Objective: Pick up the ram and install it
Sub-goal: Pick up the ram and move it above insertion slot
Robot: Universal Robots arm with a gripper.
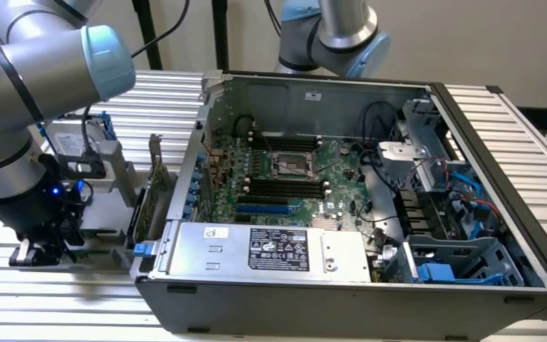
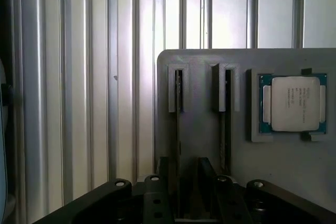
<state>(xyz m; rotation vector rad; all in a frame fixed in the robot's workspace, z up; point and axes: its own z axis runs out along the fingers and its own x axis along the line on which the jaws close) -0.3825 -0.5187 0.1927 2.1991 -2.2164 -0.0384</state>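
Straddles, with black claw (image 2: 184, 167) spread and empty at nine o'clock of the grey metal computer case (image 1: 350, 286), the thin green ram stick (image 2: 179, 98) edge-up in its grey plastic holder (image 2: 202, 140), long axis along the finger gap.

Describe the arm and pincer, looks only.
Arm: fat silver-grey tubes with rounded pale-blue joint caps. The wrist end turns black, with a small blue light lit on it. Pincer: matte black, angular body dotted with round screw holes, and two flat black fingers. No markings legible.
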